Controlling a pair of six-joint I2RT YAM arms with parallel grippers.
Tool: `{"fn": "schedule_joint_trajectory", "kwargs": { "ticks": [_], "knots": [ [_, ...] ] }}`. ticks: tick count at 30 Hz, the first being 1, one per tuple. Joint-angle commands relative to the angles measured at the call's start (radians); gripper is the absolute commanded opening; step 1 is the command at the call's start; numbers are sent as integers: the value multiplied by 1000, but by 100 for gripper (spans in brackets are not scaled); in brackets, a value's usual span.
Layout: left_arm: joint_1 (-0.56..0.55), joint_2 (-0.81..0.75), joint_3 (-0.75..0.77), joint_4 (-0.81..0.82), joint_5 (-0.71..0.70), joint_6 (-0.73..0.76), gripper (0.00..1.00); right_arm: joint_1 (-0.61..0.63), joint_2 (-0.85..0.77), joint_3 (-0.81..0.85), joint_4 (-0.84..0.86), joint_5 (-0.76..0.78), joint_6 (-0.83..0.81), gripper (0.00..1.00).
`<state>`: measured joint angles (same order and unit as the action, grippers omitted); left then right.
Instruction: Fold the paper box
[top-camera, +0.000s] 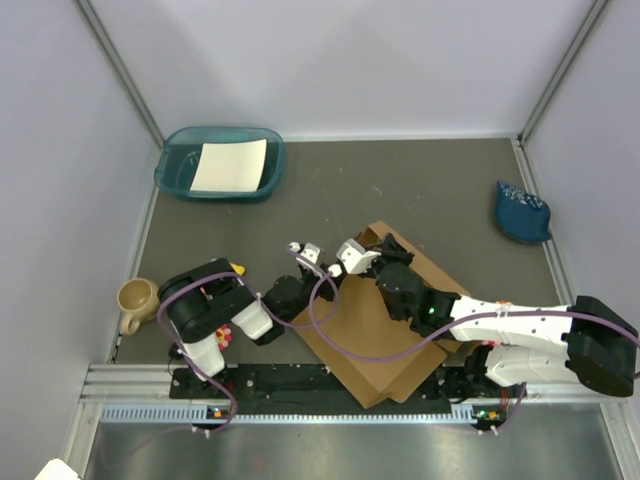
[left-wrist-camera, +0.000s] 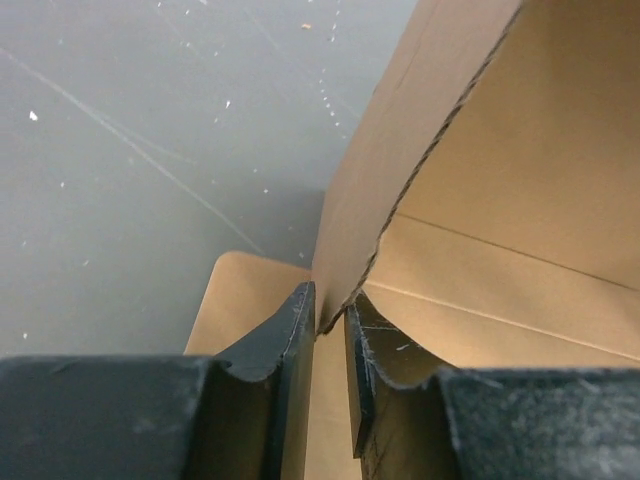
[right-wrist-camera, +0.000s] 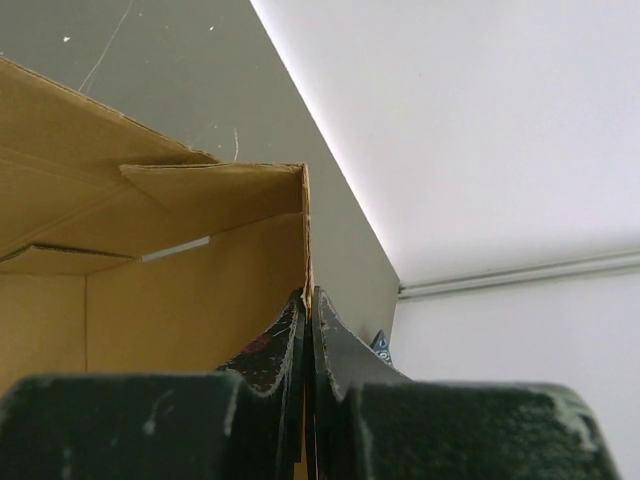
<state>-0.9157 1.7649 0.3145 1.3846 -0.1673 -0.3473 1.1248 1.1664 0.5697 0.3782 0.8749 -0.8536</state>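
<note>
Brown paper box (top-camera: 350, 372), well apart from the teal tray (top-camera: 170, 182), looks partly folded. The right gripper (right-wrist-camera: 310, 297) pinches one raised wall. The left gripper (left-wrist-camera: 328, 312) sits loosely parted around another. The lid looks unfolded.

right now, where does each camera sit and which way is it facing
top external: above and behind the arms, looking down on the table; both arms show, reaching to the paper box.
left wrist: on the left gripper, looking along its fingers at a box wall edge between parted jaws.
right wrist: on the right gripper, facing the box's inside corner and white wall; jaws pinch the box.
shared: all three show the box.
</note>
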Motion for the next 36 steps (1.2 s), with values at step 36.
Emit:
{"fn": "schedule_joint_trajectory", "kwargs": {
  "ticks": [36],
  "knots": [
    [198,-78,92,243,261,-150,57,46,70,-16,-180,-70,191,0]
  ]
}}
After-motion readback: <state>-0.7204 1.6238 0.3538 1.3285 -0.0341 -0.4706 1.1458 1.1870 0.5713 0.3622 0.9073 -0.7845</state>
